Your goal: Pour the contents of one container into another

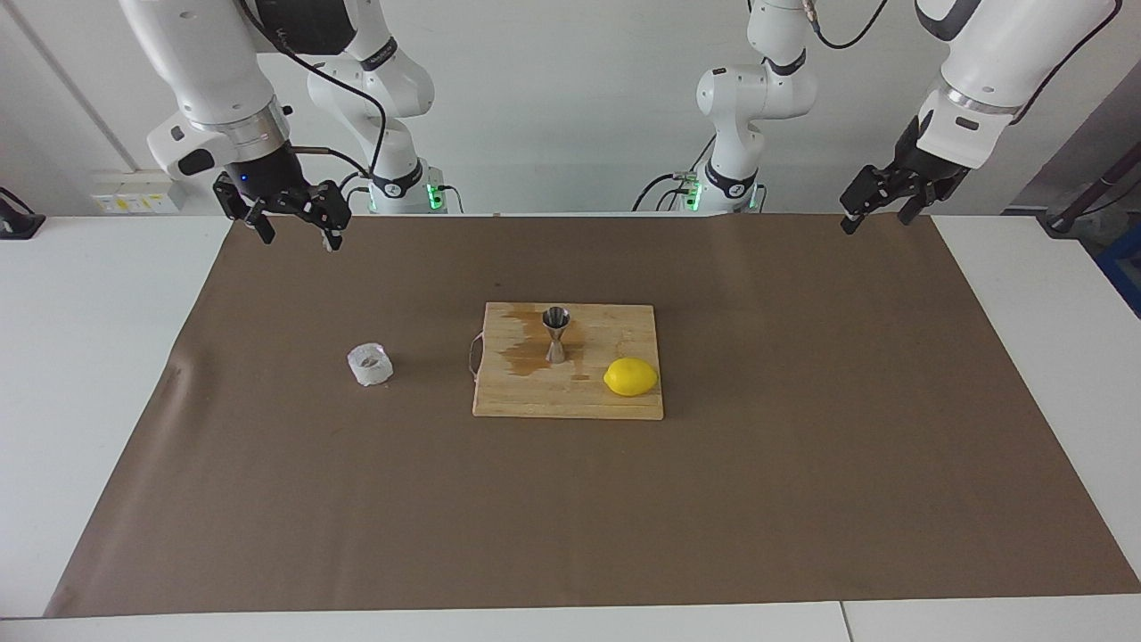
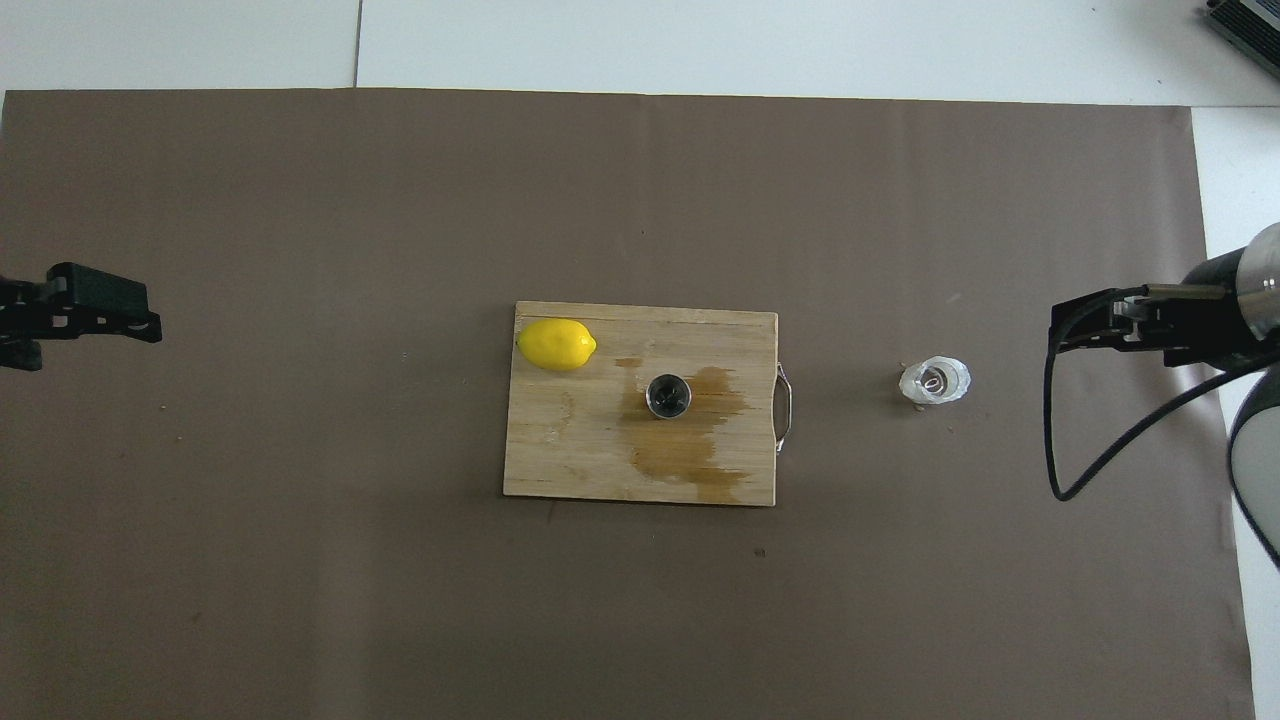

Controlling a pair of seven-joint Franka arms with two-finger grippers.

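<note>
- the whitish cup [image 1: 370, 365] stands upright on the brown paper, beside the cutting board's handle end, toward the right arm's end of the table, well apart from both grippers.
- the steel jigger [image 1: 555, 333] stands upright on the cutting board [image 1: 535, 399], on a wet brown stain [image 2: 690, 440]; a lemon [image 1: 630, 376] lies on the same board, toward the left arm's end.
- the right gripper [image 1: 295, 216] hangs empty with its fingers spread wide, over the middle of the paper's right end, nowhere near the cup.
- the left gripper [image 1: 878, 198] waits, holding nothing, over the middle of the paper at its own end; its fingers look parted, though the angle makes this hard to confirm.
- judging progress: the stain suggests liquid has already met the board, and the jigger's bowl looks dark, possibly filled; whether the cup is empty cannot be told.
- if the pour is not yet done, the cup needs grasping, carrying over the jigger and tipping.
</note>
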